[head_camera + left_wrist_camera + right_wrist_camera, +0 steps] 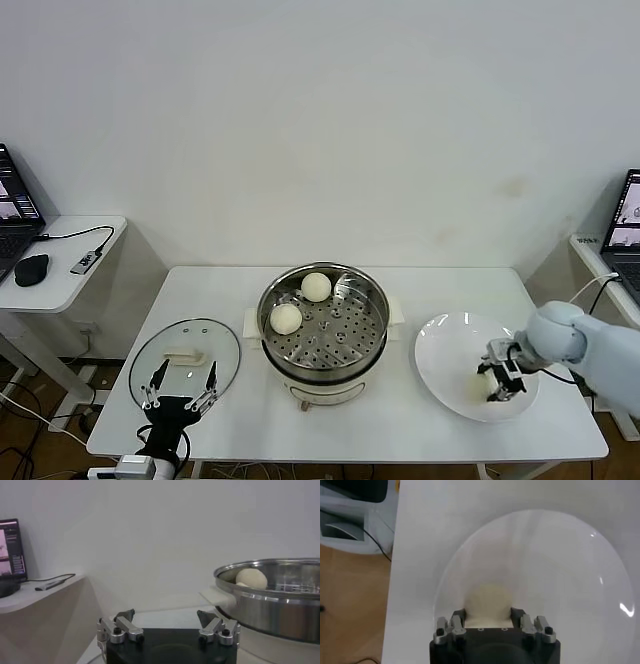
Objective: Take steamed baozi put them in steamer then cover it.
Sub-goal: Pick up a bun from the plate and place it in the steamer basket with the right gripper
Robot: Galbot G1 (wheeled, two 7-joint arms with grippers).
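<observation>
The right gripper is clasping a steamed baozi on the white plate at lower right. Round, smooth, cream-white, it is showing no long axis. Two more buns are sitting in the steamer. The left gripper is spread wide, lower left.

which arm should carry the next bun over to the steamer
Right. The right gripper is down on the white plate with its fingers on either side of a baozi. The left gripper hangs open by the cover, away from any bun.
</observation>
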